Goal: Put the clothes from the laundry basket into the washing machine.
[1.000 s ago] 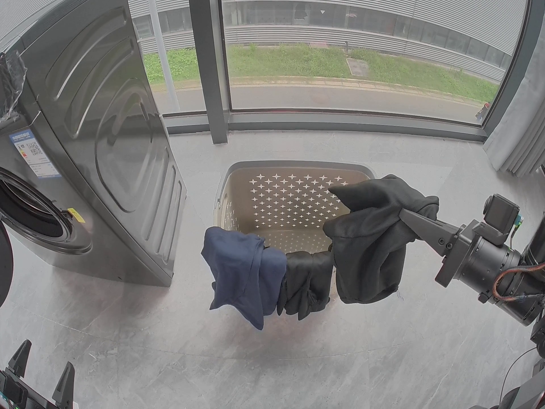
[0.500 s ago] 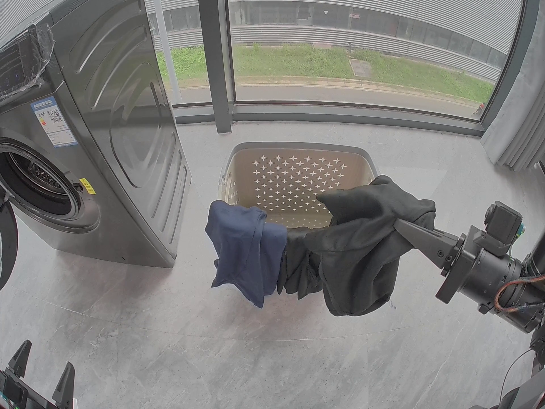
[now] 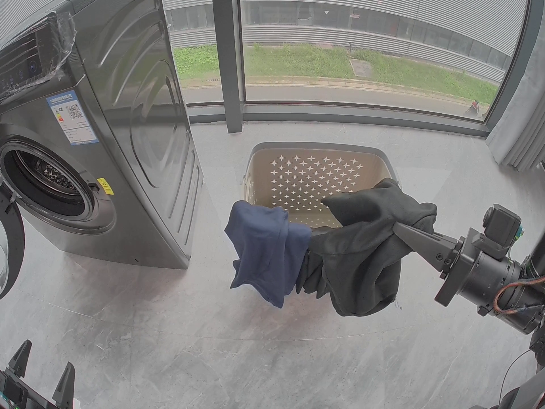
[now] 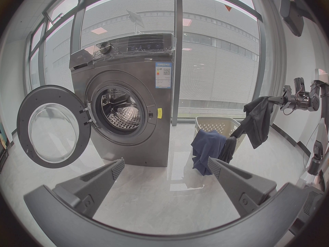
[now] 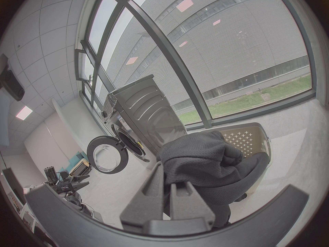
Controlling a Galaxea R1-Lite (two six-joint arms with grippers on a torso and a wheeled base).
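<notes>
A dark garment (image 3: 363, 251) is clamped in the right gripper (image 3: 398, 229) over the laundry basket (image 3: 318, 146) near edge; the left gripper (image 3: 45, 359) is held wide open.

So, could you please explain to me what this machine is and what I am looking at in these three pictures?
It is a wheeled robot with two arms, and each arm ends in a gripper with two fingers. The wide picture is taken from its head, looking down at the floor. The two round pictures come from cameras on its left and right wrists.

On the floor stand a washing machine, its round door swung open, and a beige laundry basket. A blue garment hangs over the basket's near rim.

The right gripper has its fingers shut on a dark grey garment, held up near the basket. The left gripper is low, with its fingers open and holding nothing.
</notes>
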